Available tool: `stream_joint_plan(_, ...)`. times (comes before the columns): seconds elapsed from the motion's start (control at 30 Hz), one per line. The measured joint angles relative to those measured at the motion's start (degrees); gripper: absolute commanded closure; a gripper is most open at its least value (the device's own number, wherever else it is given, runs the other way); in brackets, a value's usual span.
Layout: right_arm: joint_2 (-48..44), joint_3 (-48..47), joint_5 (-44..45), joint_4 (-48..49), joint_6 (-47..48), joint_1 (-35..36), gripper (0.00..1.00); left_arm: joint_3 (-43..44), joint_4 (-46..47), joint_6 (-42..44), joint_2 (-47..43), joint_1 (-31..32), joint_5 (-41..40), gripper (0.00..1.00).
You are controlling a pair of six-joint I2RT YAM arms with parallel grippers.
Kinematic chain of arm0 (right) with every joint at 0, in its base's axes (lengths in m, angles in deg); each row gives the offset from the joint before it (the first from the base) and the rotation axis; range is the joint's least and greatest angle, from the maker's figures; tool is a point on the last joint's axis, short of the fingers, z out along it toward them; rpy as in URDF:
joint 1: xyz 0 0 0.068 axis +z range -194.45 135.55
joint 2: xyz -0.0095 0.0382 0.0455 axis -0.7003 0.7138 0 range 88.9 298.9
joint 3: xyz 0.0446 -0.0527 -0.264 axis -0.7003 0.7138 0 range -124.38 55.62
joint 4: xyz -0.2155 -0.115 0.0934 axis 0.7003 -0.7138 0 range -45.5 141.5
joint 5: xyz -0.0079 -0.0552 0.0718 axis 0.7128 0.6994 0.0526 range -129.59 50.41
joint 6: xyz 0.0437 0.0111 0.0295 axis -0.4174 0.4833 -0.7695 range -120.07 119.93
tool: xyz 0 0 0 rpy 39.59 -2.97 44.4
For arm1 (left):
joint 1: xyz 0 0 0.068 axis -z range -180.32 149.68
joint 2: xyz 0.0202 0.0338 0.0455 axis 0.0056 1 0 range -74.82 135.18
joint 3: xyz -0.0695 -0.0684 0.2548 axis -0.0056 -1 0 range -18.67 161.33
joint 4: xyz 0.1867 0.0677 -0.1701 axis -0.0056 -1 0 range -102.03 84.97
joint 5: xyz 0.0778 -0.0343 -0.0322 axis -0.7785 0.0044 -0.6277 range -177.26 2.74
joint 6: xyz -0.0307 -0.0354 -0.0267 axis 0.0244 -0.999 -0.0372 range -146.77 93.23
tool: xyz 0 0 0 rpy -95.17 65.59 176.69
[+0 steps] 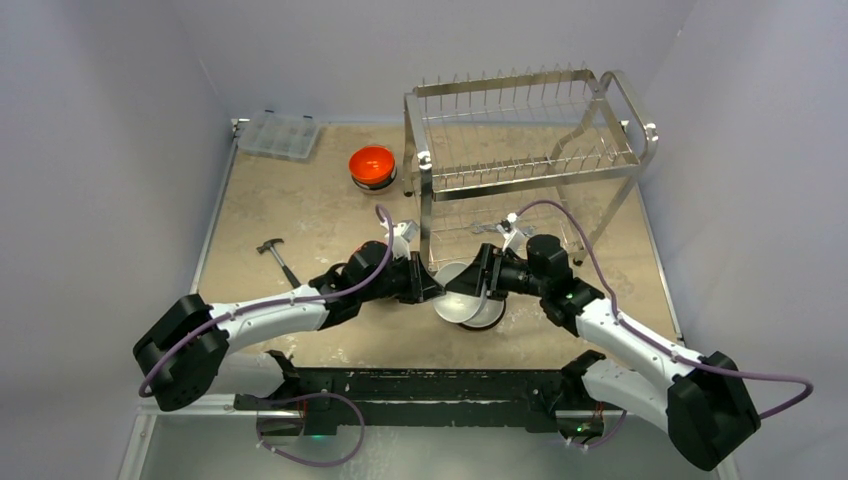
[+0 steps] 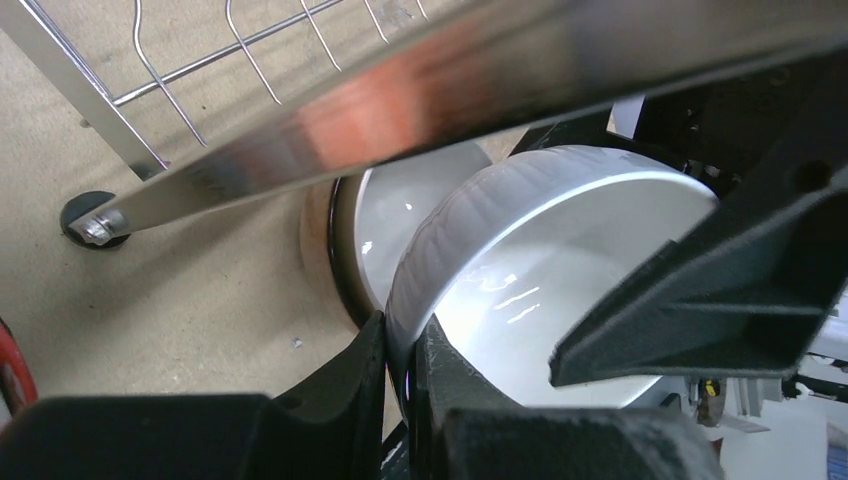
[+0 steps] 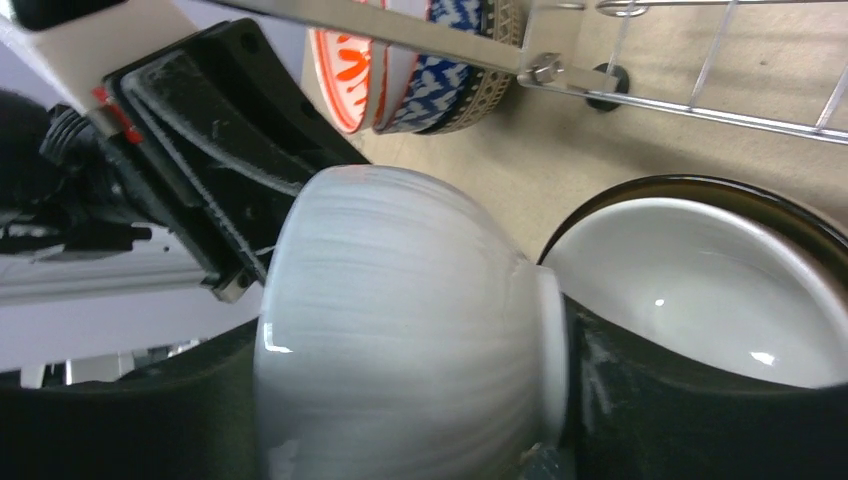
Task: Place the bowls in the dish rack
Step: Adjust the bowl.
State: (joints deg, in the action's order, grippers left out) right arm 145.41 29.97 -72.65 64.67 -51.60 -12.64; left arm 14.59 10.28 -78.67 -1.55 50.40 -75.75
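A white ribbed bowl [image 1: 458, 300] hangs tilted just above the table, in front of the dish rack [image 1: 530, 150]. My left gripper [image 1: 432, 286] is shut on its rim [image 2: 405, 350], one finger inside and one outside. My right gripper [image 1: 478, 283] spans the same bowl [image 3: 400, 250] from rim to foot, and both fingers [image 3: 610, 390] appear to touch it. Under it sits a bowl with a white inside and dark outside [image 3: 700, 280]. A stack of bowls with an orange-red one on top [image 1: 372, 163] stands left of the rack. In the right wrist view, red-and-white and blue patterned sides [image 3: 400, 70] show.
The rack's front left leg rises close behind both grippers, and one rack foot [image 2: 85, 215] stands on the table. A clear plastic compartment box [image 1: 280, 133] lies at the back left. A small hammer [image 1: 278, 257] lies behind my left arm.
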Motion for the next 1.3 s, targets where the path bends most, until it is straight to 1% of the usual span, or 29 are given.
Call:
stream_joint_plan(0.1,0.24,0.00,1.25,-0.57,0.66,0.00,0.51,0.61,-0.66,0.39,-0.09,0.00,-0.37,1.00)
stream_joint_plan(0.17,0.42,0.17,2.12,-1.55,2.71,0.02,0.60,1.51,-0.83,0.07,-0.37,0.00,-1.03,1.00)
stream_joint_plan(0.23,0.48,0.81,2.12,-3.32,3.15,0.15,0.74,2.60,-0.96,0.94,-0.79,-0.15,-2.36,1.00)
stream_joint_plan(0.33,0.50,0.87,3.78,-4.72,3.48,0.20,0.93,2.82,-1.07,1.40,-0.96,-0.17,-3.78,1.00)
stream_joint_plan(0.37,0.50,0.85,4.09,-4.57,2.69,0.20,0.97,2.86,-1.22,1.60,-0.96,-0.11,-3.87,1.00)
stream_joint_plan(0.4,0.46,0.81,4.17,-4.48,2.27,0.20,0.98,2.86,-1.22,1.75,-0.96,-0.04,-4.02,1.00)
stream_joint_plan(0.43,0.46,0.81,4.20,-4.44,2.10,0.20,0.94,2.86,-1.22,1.77,-1.01,-0.04,-4.07,1.00)
stream_joint_plan(0.47,0.48,0.81,4.22,-4.44,2.03,0.20,0.87,2.86,-1.22,1.79,-1.01,-0.04,-4.11,1.00)
stream_joint_plan(0.57,0.48,0.81,4.20,-4.35,1.97,0.22,0.54,2.86,-1.33,1.86,-1.25,-0.02,-4.28,1.00)
stream_joint_plan(0.63,0.39,0.81,4.17,-4.07,1.79,0.22,0.27,2.86,-1.42,1.97,-1.53,0.00,-4.48,1.00)
stream_joint_plan(0.7,0.04,0.66,2.03,-2.05,-0.17,0.42,0.12,2.75,-1.49,2.21,-1.70,0.13,-4.44,1.00)
stream_joint_plan(0.73,-0.44,0.31,1.11,-0.83,-1.38,0.92,0.06,2.60,-1.27,2.14,-1.70,0.48,-4.15,1.00)
stream_joint_plan(0.77,-1.38,0.13,0.61,0.46,-2.12,1.38,0.02,2.49,-1.18,2.03,-2.10,0.81,-4.07,1.00)
stream_joint_plan(1.0,-4.61,1.03,-0.98,6.88,-7.85,1.55,0.01,2.49,1.95,2.05,-4.61,1.07,-4.13,1.00)
stream_joint_plan(1.3,-3.61,1.29,-1.20,7.26,-9.57,1.75,0.02,2.80,0.07,3.08,-4.74,1.22,-4.59,1.00)
